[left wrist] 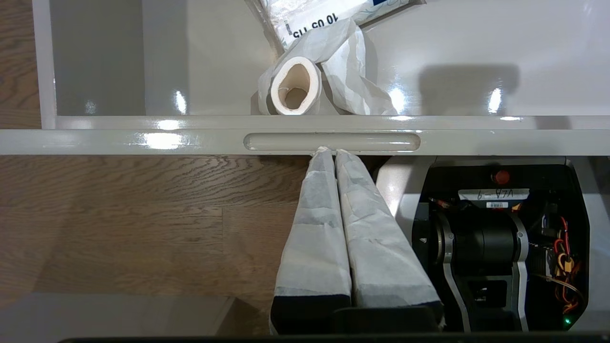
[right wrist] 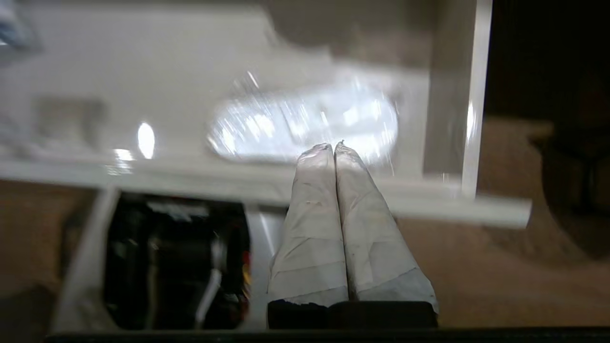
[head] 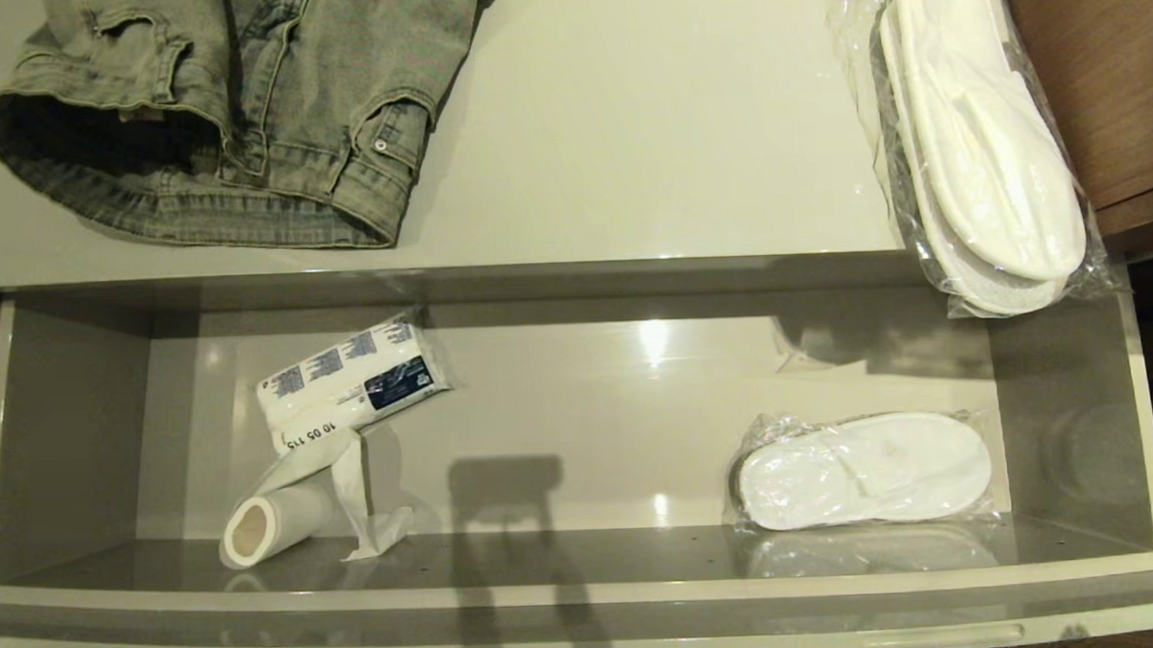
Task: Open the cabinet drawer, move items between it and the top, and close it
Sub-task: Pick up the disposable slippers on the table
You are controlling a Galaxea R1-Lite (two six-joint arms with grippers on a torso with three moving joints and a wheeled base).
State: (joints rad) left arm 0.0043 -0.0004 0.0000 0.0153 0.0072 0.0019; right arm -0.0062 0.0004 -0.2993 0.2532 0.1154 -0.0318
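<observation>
Cabinet drawer (head: pixel 586 592): pulled fully out below the top, grey interior exposed, front rail nearest the robot with a slot handle near each end.

Contents, right half: one pair of white slippers in clear wrap (head: pixel 864 469), lying flat near the front wall, lengthwise along the drawer. Contents, left half: white tissue pack with blue print (head: pixel 348 380), tilted, its lower end over a white paper roll (head: pixel 272 526) that rests by the front wall with a loose tail of paper trailing beside it.

The top (head: pixel 628 150): folded grey-green denim garment (head: pixel 233 106) at the left rear, waistband and pocket rivet facing the front edge. A second wrapped pair of slippers (head: pixel 978 137) lies along the right edge, its near end overhanging the front edge above the open drawer. Brown wooden furniture (head: pixel 1105 75) adjoins the top on the right.

Head view: neither arm visible; only shadows fall on the drawer floor.

Left wrist view only: left gripper (left wrist: pixel 330 152), taped fingers pressed together, tips at the lower lip of the left slot handle (left wrist: pixel 331 142), outside the drawer front. The paper roll's open core sits just behind that rail. Wooden floor (left wrist: pixel 119 214) and the robot's base show below.

Right wrist view only, blurred: right gripper (right wrist: pixel 333 146), fingers together and holding nothing, tips over the drawer's front rail near its right corner, in line with the wrapped slippers inside.
</observation>
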